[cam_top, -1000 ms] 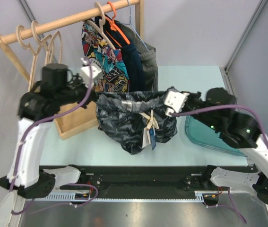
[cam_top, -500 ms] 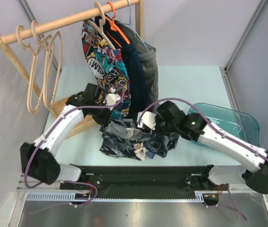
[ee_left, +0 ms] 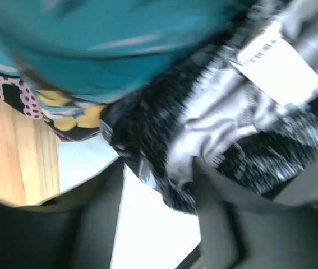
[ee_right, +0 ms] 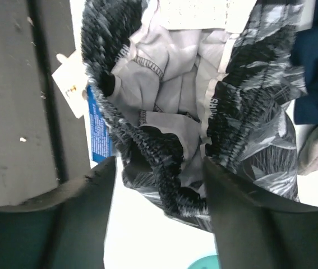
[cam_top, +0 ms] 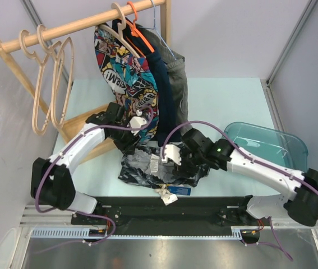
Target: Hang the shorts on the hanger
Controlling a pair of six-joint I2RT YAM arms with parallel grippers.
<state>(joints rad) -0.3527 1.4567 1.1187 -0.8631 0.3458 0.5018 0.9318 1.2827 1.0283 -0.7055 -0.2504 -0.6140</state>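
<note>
Table (cam_top: 220,101) now has shorts (cam_top: 147,168) dropped; L gripper (cam_top: 132,139), R gripper (cam_top: 167,164) opened.

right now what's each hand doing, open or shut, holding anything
left hand: open over the edge of the shorts, gripping nothing
right hand: open above the shorts, gripping nothing

Dark grey-marbled shorts (ee_left: 147,123), white paper tag (ee_left: 276,64) showing, are lying at the left gripper's (ee_left: 159,185) parted fingers; teal comic-print fabric (ee_left: 102,33) is hanging above. View blurred.
</note>
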